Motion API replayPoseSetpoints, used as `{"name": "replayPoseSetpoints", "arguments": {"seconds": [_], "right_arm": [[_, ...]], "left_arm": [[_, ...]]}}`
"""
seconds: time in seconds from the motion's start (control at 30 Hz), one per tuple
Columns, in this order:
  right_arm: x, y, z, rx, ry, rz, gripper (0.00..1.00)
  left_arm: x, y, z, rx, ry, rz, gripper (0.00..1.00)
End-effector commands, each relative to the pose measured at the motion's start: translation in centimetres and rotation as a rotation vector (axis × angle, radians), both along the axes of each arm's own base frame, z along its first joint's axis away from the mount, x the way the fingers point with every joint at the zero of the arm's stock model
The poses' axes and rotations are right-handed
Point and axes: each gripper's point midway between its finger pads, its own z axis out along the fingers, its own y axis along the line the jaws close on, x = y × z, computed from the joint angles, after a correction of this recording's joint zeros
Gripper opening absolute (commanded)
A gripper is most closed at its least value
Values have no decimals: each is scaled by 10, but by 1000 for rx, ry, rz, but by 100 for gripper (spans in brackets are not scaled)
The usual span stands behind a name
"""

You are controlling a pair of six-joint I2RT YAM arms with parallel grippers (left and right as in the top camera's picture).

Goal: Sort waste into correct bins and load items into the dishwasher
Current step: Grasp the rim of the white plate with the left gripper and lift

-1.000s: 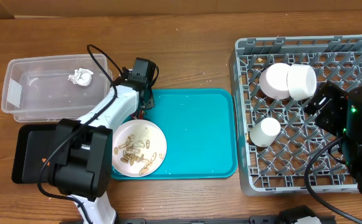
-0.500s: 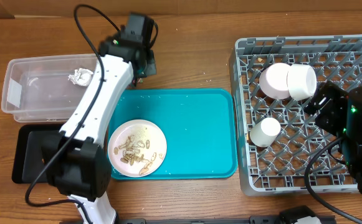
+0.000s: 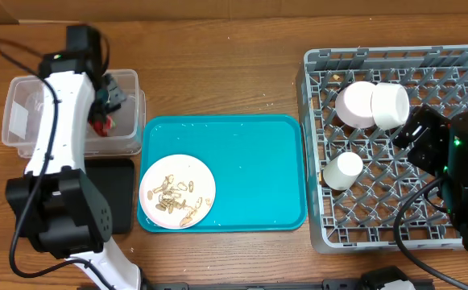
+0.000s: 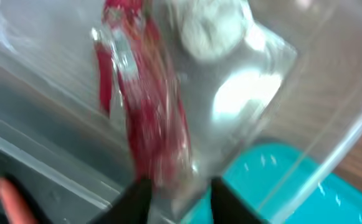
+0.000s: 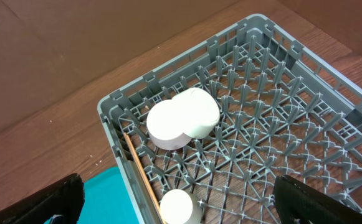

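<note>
The fingers of the left gripper stand only a little apart, and they have just let go of a crumpled red wrapper, though the view is blurred. The wrapper is inside the clear rectangular plastic tub, near a small crumpled white tissue. Far to the right of the tub, the right gripper is wide open and empty above the large grey plastic dish rack.
</note>
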Motion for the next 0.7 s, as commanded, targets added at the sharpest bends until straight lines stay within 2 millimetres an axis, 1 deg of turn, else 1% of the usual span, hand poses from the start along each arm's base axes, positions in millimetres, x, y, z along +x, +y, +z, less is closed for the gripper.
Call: {"name": "replayPoseSetpoints", "arguments": {"seconds": [0.0,0.07,0.1,0.23,0.33,0.4,0.47,0.53,0.6,0.63,0.67], "right_arm": [[-1,-4,5,-3,-19,-19,100],[-1,-4,5,-3,-19,-19,100],[-1,-4,5,-3,-19,-19,100],[-1,-4,5,-3,-19,-19,100],[-1,-4,5,-3,-19,-19,100],[-1,-4,5,-3,-19,-19,100],[-1,-4,5,-3,-19,-19,100],[-1,-4,5,-3,-19,-19,100],[-1,-4,5,-3,-19,-19,100],[-1,-4,5,-3,-19,-19,100],[-1,-4,5,-3,-19,-19,100]], "left_arm": [[-1,-48,2,-172,12,-186,40],[-7,-74,12,-160,49,-324,41],[-10,-84,13,-157,60,-368,40],[-29,-139,11,-77,144,-589,40],[-48,-178,2,11,207,-734,42],[-65,-207,-11,41,243,-813,43],[-85,-230,-26,53,276,-871,42],[-101,-244,-40,74,299,-892,42],[-115,-252,-55,102,314,-893,40],[-120,-254,-61,111,321,-890,37],[-124,-254,-66,120,325,-878,32]]}}
